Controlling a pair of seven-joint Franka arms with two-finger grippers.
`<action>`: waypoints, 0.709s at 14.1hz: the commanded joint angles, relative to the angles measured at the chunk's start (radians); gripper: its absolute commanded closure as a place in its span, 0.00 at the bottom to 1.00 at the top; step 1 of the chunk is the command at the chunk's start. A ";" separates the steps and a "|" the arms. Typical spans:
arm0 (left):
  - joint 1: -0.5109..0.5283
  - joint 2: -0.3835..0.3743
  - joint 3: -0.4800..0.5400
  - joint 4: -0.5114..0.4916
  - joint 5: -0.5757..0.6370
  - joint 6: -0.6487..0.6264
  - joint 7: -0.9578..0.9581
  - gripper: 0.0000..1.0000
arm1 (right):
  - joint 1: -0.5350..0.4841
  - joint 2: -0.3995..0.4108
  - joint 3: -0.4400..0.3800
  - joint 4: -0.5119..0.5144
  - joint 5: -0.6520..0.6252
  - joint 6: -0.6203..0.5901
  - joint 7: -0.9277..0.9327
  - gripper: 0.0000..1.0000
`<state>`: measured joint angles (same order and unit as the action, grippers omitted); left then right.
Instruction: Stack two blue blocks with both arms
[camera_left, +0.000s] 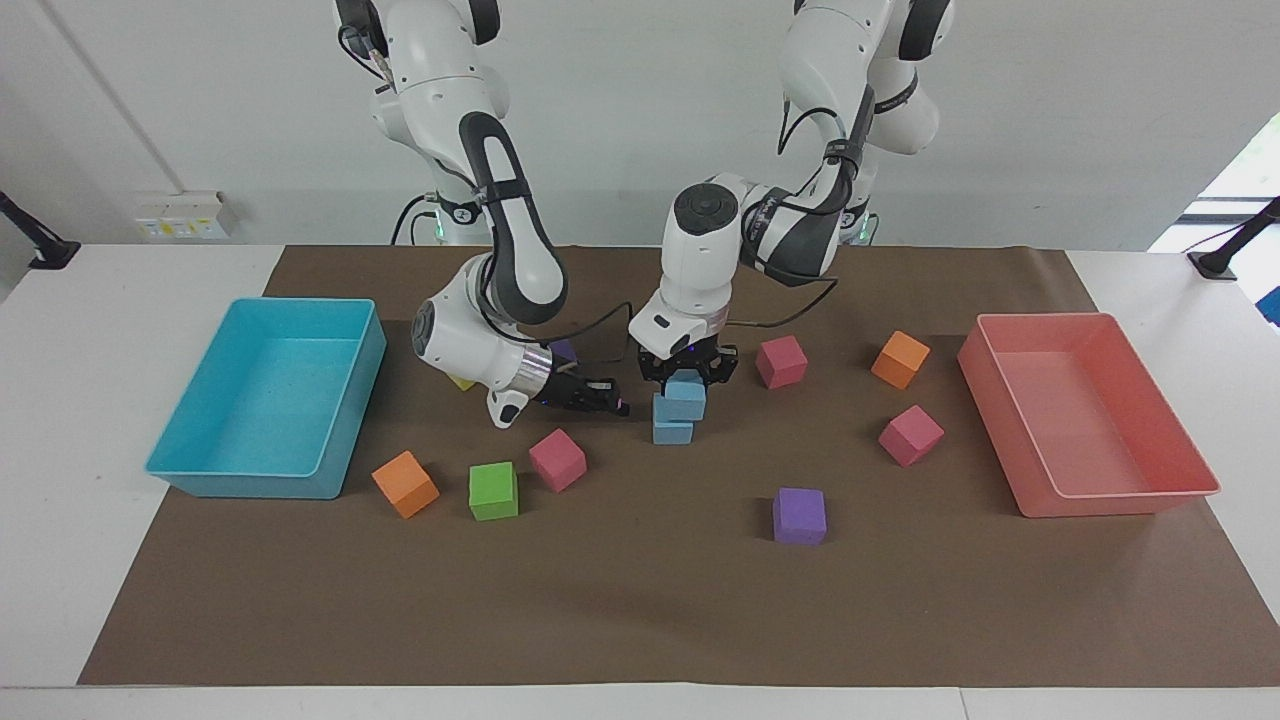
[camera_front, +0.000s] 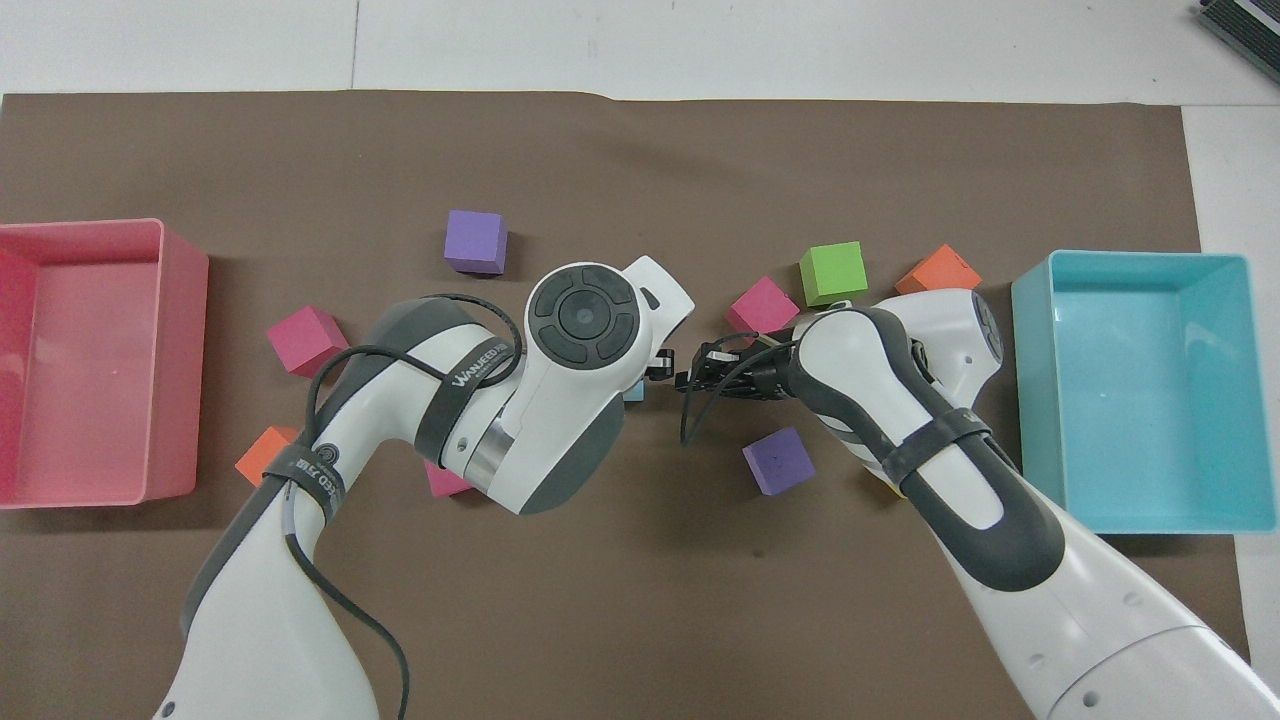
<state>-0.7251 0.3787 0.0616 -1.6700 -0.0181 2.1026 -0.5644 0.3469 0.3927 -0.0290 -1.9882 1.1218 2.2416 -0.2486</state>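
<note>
Blue foam is the material of the two cubes at the middle of the brown paper. The upper blue block (camera_left: 685, 396) sits between the fingers of the left gripper (camera_left: 687, 372), which is closed on it from above. Under it the lower blue block (camera_left: 673, 431) stands on the paper, and the upper one is held above it, shifted a little toward the left arm's end of the table. From overhead the left arm covers both; only a small blue corner (camera_front: 633, 391) shows.

Beside the lower blue block, toward the right arm's end, the right gripper (camera_left: 612, 404) hangs low over the paper with its fingertips together and nothing in it. It points at the block but does not touch it.

Around the lower blue block lie other cubes: a pink cube (camera_left: 557, 459), a green cube (camera_left: 493, 490) and an orange cube (camera_left: 405, 483) farther from the robots toward the right arm's end, and a purple cube (camera_left: 799, 515) farther from the robots toward the left arm's end. A turquoise tray (camera_left: 205, 478) stands at the right arm's end and a pink tray (camera_left: 1115, 503) at the left arm's end. The brown paper (camera_left: 640, 620) covers a white table (camera_left: 90, 300), and a pale wall (camera_left: 640, 120) rises at the robots' end of the table.
</note>
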 joint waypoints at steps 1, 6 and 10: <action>-0.016 0.029 0.017 0.042 -0.016 -0.013 -0.012 1.00 | -0.009 -0.008 0.006 -0.014 0.041 0.000 -0.044 1.00; -0.016 0.060 0.017 0.072 -0.019 -0.012 -0.032 1.00 | -0.009 -0.008 0.006 -0.014 0.041 0.000 -0.044 1.00; -0.017 0.060 0.017 0.073 -0.016 -0.012 -0.034 1.00 | -0.009 -0.008 0.006 -0.014 0.041 0.000 -0.044 1.00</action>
<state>-0.7252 0.4215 0.0624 -1.6278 -0.0219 2.1029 -0.5864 0.3469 0.3927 -0.0290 -1.9884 1.1218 2.2416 -0.2486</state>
